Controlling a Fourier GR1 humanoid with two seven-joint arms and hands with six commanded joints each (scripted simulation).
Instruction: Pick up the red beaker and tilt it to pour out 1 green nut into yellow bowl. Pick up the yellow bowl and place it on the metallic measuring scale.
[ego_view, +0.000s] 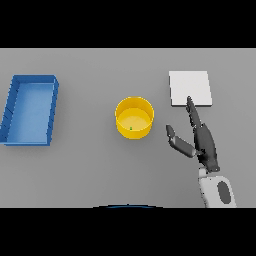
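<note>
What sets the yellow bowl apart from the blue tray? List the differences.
1. Shape: the bowl is round; the tray is rectangular.
2. Colour: the bowl is yellow, the tray blue.
3. Contents: the bowl holds a small green nut; the tray shows nothing inside.
4. Place: the bowl sits mid-table, left of the robot hand; the tray lies at the far left.

Both are open-topped, walled containers resting upright on the grey table.

Looks like a bare lab-style test bench, judging by a plain grey table (90, 170); flat metallic measuring scale (190, 88) just right of and beyond a yellow bowl (134, 117); open blue bin (30, 110) well left of that bowl.
</note>
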